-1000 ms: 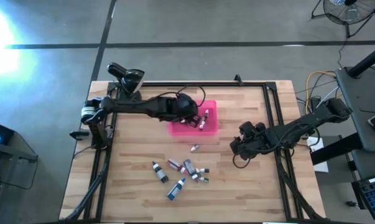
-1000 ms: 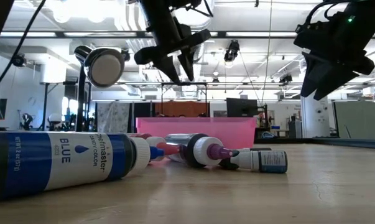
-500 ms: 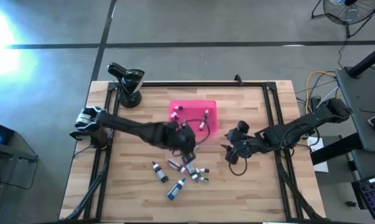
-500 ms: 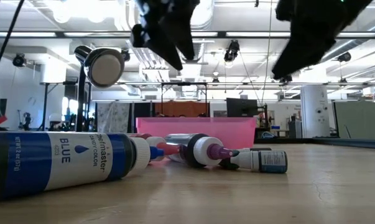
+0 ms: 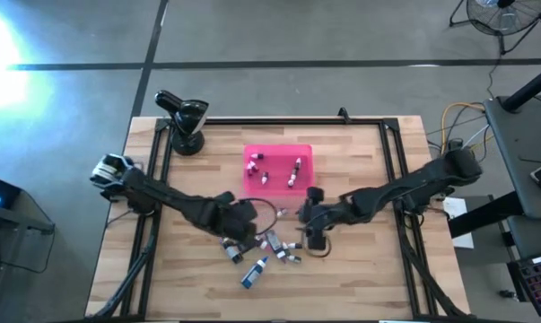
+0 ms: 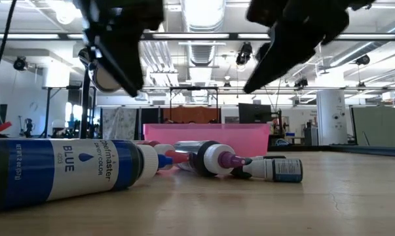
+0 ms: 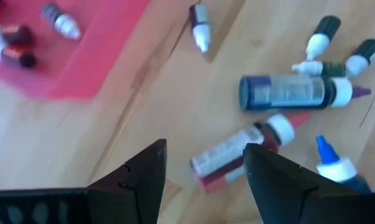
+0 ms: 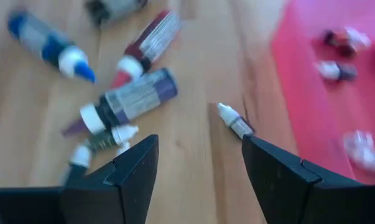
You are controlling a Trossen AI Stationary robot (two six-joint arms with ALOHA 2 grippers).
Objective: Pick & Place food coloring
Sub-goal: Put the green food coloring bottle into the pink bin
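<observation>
- The left arm has swung down from the pink tray (image 5: pixel 252 160), and the right arm in from the right, toward the scattered food coloring bottles (image 5: pixel 268 248) at lower centre.
- Left gripper (image 5: pixel 245 226), jaws apart and empty, hovers nearest a red-brown bottle (image 7: pixel 237 151) lying slantwise.
- Right gripper (image 5: pixel 310 226), also spread and empty, faces the lone small bottle (image 8: pixel 235 122).

table (image 5: pixel 360 269): pale wood planks, smooth matt
tray (image 5: pixel 279 185): pink plastic, slight sheen
food coloring bottles (image 5: pixel 263 247): glossy plastic, paper labels
left gripper fingers (image 7: pixel 140 180): dark matt plastic
</observation>
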